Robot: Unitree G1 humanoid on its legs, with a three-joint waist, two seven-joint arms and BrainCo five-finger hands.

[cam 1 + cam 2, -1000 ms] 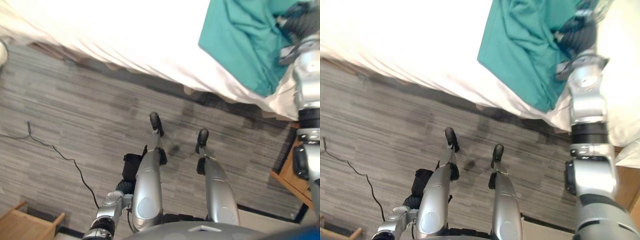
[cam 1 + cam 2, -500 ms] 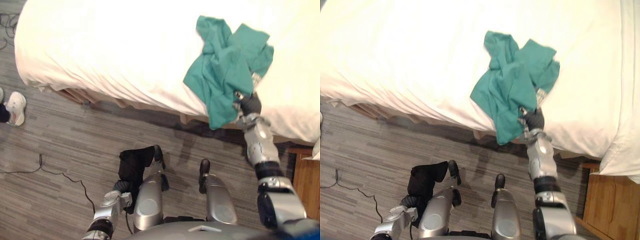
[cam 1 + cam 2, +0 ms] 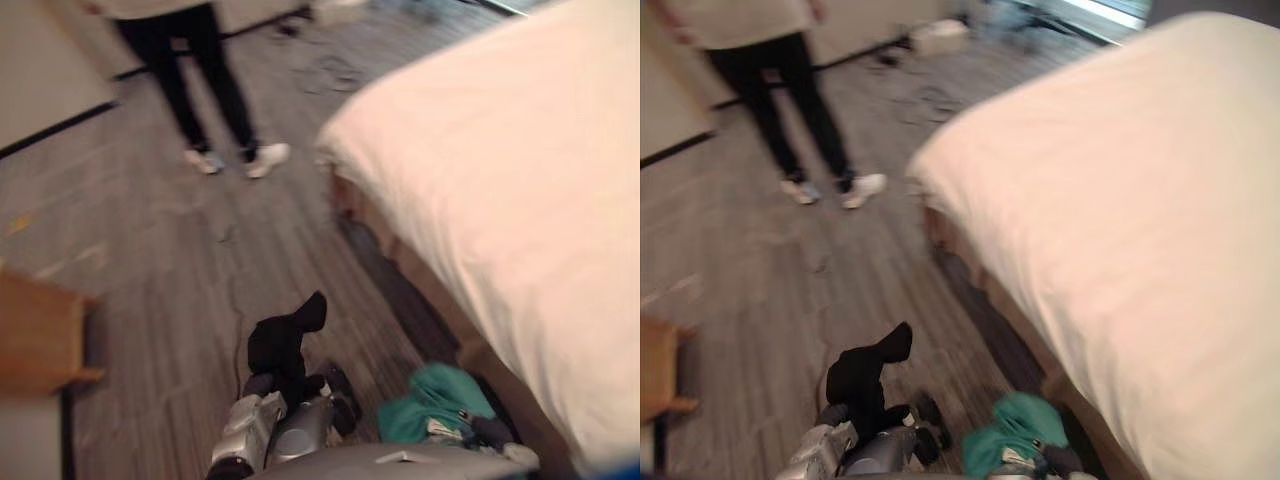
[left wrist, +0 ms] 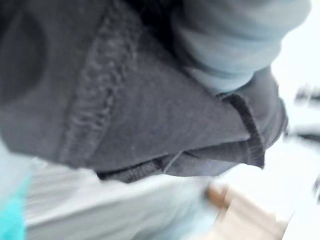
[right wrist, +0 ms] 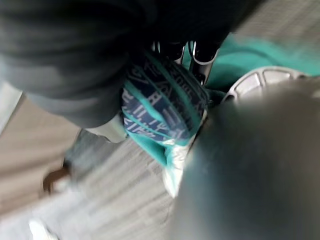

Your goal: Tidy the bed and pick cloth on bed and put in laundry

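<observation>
The bed (image 3: 520,180) wore a plain cream-white cover. The teal cloth (image 3: 435,400) was solid green-blue, with a navy panel crossed by teal lines. The black cloth (image 3: 285,340) was uniformly black. The floor (image 3: 150,280) showed grey streaked planks. The person (image 3: 190,70) wore black trousers and white shoes.

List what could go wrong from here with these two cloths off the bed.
1. The teal cloth, gripped by the right hand, hangs low beside the bed; a loose end could drag on the floor and snag underfoot.
2. The black cloth drapes over the left hand, its hold hidden; it may slip off.
3. A person stands on the floor ahead; moving that way risks a collision.
</observation>
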